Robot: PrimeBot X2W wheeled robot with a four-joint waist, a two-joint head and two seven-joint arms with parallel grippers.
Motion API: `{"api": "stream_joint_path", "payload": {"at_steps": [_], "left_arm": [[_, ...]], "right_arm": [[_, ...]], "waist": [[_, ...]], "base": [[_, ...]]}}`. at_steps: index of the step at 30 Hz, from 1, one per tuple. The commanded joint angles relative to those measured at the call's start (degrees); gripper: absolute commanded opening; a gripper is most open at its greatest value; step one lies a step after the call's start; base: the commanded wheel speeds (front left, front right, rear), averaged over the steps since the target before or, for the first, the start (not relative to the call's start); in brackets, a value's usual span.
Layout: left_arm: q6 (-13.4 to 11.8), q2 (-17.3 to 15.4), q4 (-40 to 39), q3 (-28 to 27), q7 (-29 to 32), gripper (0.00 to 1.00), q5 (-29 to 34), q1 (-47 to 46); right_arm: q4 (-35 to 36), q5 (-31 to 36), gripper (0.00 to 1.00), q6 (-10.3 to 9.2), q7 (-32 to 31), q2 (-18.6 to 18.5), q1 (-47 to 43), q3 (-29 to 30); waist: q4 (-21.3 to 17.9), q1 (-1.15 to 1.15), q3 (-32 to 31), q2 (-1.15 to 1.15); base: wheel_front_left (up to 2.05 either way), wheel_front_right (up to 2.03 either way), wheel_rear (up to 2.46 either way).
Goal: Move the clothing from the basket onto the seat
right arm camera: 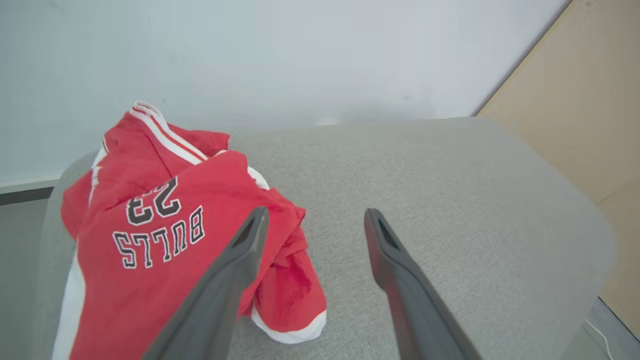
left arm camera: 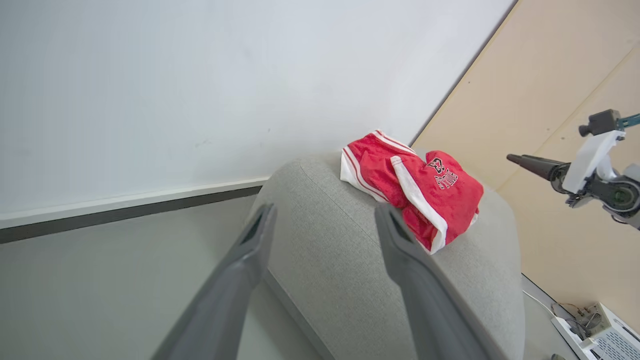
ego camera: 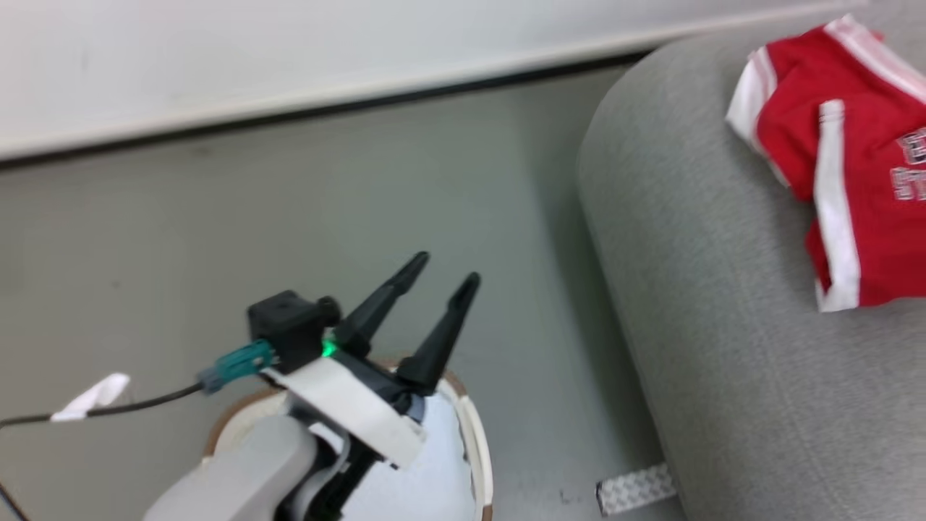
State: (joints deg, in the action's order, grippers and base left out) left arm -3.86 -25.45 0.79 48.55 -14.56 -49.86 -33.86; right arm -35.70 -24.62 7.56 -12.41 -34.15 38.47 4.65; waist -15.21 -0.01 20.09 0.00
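The big grey seat [ego camera: 723,304] is sitting on the right, on a smooth grey floor [ego camera: 289,217]. A white wall [ego camera: 289,43] is running along the far side. The red clothing [ego camera: 846,159] is lying in a soft heap on top of the seat, toward its far end by the wall, with "BULLS 23" showing. The seat's rounded left edge is facing a wide stretch of open floor. The basket [ego camera: 477,449] is sitting on the floor at the near side, partly hidden under the left arm. The left gripper [ego camera: 445,268] is hanging by the basket with its two fingers spread wide, holding nothing. The right gripper [right arm camera: 316,215] is hanging over the seat just beside the clothing. Its fingers are wide apart too, and it is gripping nothing.
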Motion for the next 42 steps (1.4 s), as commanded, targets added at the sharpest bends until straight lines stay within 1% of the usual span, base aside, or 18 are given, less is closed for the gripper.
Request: {"api": "stream_joint_path", "payload": {"at_steps": [1,4,7,10,13,16,19,21,22,24,26,31,34,37,40,42], "left_arm": [[-0.58,-0.96,-0.48,-0.88,-0.18,1.0,0.12,1.13],[-2.23,-2.22,-2.17,-3.65,-0.51,1.0,-0.24,3.59],[-3.04,-3.26,-4.83,-7.22,-0.59,1.0,-0.41,5.37],[-4.4,-4.33,-7.55,-12.1,-0.59,1.0,0.6,7.76],[-6.13,-4.32,-9.62,-18.2,-0.57,1.0,1.76,11.23],[-7.38,-3.84,-10.89,-23.51,-0.57,1.0,1.81,15.44],[-9.16,-3.44,-10.69,-27.85,-0.56,1.0,4.97,19.86],[-9.45,-1.41,-10.59,-30.84,-0.58,1.0,6.07,22.64],[-9.08,-0.38,-10.13,-32.4,-0.58,1.0,6.58,24.45],[-8.05,1.38,-8.65,-35.34,-0.58,1.0,8.13,28.14],[-6.29,3.85,-6.91,-37.2,-0.58,1.0,9.49,31.12],[-2.43,8.44,-3.21,-41.24,-0.58,1.0,15.78,36.58],[-0.58,11.27,-1.55,-43.4,-0.58,1.0,19.01,39.39],[1.29,13.63,-0.46,-45.11,-0.59,1.0,21.37,40.57],[2.87,14.92,0.58,-46.3,-0.59,1.0,23.95,41.01],[3.35,15.14,1.03,-46.45,-0.59,1.0,24.67,40.99]], "right_arm": [[1.91,-0.52,1.0,-0.14,-0.08,-0.18,-1.15,-0.03],[9.08,-2.3,1.0,-0.15,-0.39,-0.33,-2.44,-0.04],[16.63,-3.87,1.0,-0.14,-0.09,1.61,-4.31,0.49],[23.76,-5.68,1.0,-0.14,0.31,5.67,-6.74,1.41],[29.79,-5.99,1.0,-0.14,1.27,9.98,-9.75,1.21],[34.26,-3.16,1.0,-0.14,3.24,14.31,-13.79,-0.14],[37.15,-0.42,1.0,-0.14,5.9,18.58,-18.68,-2.14],[38.28,1.14,1.0,-0.15,8.13,20.84,-22.11,-3.01],[38.7,1.05,1.0,-0.14,9.41,22.3,-23.83,-3.65],[39.05,4.12,1.0,-0.15,12.9,22.73,-26.52,-4.46],[38.28,3.43,1.0,-0.14,15.91,25.27,-29.71,-5.6],[35.64,5.17,1.0,-0.15,22.67,27.36,-36.23,-7.88],[33.23,4.34,1.0,-0.15,24.85,28.98,-39.05,-7.98],[31.42,5.16,1.0,-0.15,25.76,29.73,-39.64,-9.13],[29.66,5.56,1.0,-0.15,26.13,29.7,-38.44,-10.63],[28.84,5.34,1.0,-0.15,25.89,29.68,-37.99,-11.19]], "waist": [[-0.68,0.01,-4.27,0.0],[0.16,0.01,-6.95,0.0],[1.65,0.01,-9.27,0.0],[3.53,0.01,-11.31,0.0],[5.31,0.01,-12.64,0.0],[7.1,0.01,-13.6,0.0],[9.08,0.01,-14.2,0.0],[10.18,0.01,-14.76,0.0],[10.61,0.01,-15.13,0.0],[11.1,0.01,-15.75,0.0],[11.81,0.01,-16.23,0.0],[13.0,0.01,-17.82,0.0],[13.22,0.01,-19.45,0.0],[13.03,0.01,-19.85,0.0],[12.78,0.01,-20.05,0.0],[12.7,0.01,-20.07,0.0]], "base": [[0.0,0.0,0.0],[0.0,0.0,0.0],[0.0,0.0,0.0],[0.0,0.0,0.0],[0.0,0.0,0.0],[0.0,0.0,0.0],[0.0,0.0,0.0],[0.0,0.0,0.0],[0.0,0.0,0.0],[0.0,0.0,0.0],[0.0,0.0,0.0],[0.0,0.0,0.0],[0.0,0.0,0.0],[0.0,0.0,0.0],[0.0,0.0,0.0],[0.0,0.0,0.0]]}}
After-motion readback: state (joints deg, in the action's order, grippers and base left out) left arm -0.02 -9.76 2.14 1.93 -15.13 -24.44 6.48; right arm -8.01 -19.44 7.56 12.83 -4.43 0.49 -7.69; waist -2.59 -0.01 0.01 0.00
